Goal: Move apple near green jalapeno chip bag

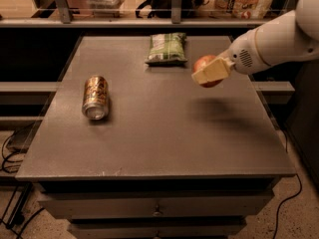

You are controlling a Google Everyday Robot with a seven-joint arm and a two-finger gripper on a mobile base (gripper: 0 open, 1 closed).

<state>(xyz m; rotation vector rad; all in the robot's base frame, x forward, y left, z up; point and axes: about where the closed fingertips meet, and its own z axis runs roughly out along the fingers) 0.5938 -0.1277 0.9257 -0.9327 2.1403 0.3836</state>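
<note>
The green jalapeno chip bag (166, 48) lies flat near the far edge of the desk (164, 143). The hand (208, 73) hangs above the desk, just right of the bag and slightly nearer the camera, its pale fingers clamped on the apple (201, 62). The apple is clear of the desk. A drink can (95, 96) lies on its side, well left of the bag and nearer the camera.

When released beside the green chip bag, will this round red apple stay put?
Likely to roll slightly: the round red apple, held by the gripper above the grey table's right side, shows no flat face. The surface looks level, so it should settle quickly.
</note>
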